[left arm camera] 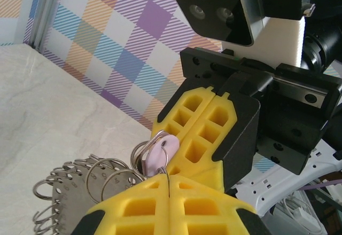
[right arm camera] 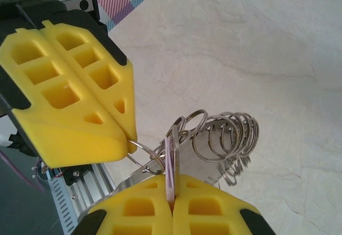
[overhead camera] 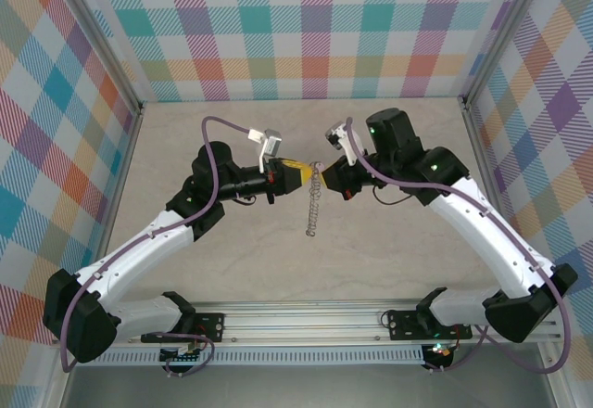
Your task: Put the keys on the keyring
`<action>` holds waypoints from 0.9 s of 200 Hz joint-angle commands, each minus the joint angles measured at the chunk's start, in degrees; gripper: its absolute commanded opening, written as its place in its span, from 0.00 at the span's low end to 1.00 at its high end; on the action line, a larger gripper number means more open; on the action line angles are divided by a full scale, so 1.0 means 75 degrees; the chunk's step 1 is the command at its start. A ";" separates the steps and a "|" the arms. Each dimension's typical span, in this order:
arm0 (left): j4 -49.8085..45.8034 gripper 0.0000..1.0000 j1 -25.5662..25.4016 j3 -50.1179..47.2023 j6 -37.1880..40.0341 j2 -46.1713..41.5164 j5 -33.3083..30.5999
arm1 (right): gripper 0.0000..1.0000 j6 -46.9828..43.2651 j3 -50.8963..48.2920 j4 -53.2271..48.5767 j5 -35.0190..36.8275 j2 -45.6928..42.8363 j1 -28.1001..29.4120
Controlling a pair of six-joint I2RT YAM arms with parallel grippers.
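Gripping the pale lilac oblong key tag [right arm camera: 171, 157] edge-on in the closed yellow-fingered right gripper [right arm camera: 172, 189], touching the large silvery wire-looped metal hoop [overhead camera: 313, 206]. Clamping one hoop loop in the closed left gripper [right arm camera: 127, 133] at 9 o'clock, facing the right at 3. Dangling the hoop toward 6 o'clock over the beige tabletop [overhead camera: 222, 269].

Both arms reach in over the beige desk [overhead camera: 389, 260] and meet above its middle, the left gripper [overhead camera: 298, 172] and right gripper [overhead camera: 334, 178] closed, tips almost touching. The silvery keyring [overhead camera: 314, 209] hangs from where they meet, seen edge-on as a thin looped strip
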 commanded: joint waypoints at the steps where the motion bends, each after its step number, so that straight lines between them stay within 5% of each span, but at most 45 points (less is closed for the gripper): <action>1: -0.0087 0.00 -0.0065 0.0169 0.0209 -0.0003 0.0296 | 0.00 -0.0183 0.0440 0.0167 -0.0077 0.0165 -0.0006; 19: -0.0212 0.00 -0.0065 0.0138 0.0203 0.0005 0.0035 | 0.00 -0.0206 0.0501 0.0130 -0.0091 0.0322 -0.0084; 53: -0.0382 0.39 0.0009 -0.0018 0.0101 -0.0213 -0.0727 | 0.00 -0.0161 0.0530 0.0081 -0.0181 0.0620 -0.0499; 112: -0.0479 0.75 0.0643 -0.0583 -0.0596 -0.1104 -0.2039 | 0.00 -0.0130 0.0627 0.0080 -0.0283 0.1368 -0.0941; 150: -0.0893 0.91 0.0893 -0.0826 -0.0846 -0.1534 -0.2727 | 0.00 -0.0158 0.1034 0.0118 -0.0308 0.2280 -0.1190; 180: -0.1178 0.94 0.0954 -0.0948 -0.0877 -0.1783 -0.3011 | 0.00 -0.0159 0.1747 0.0109 -0.0455 0.3192 -0.1329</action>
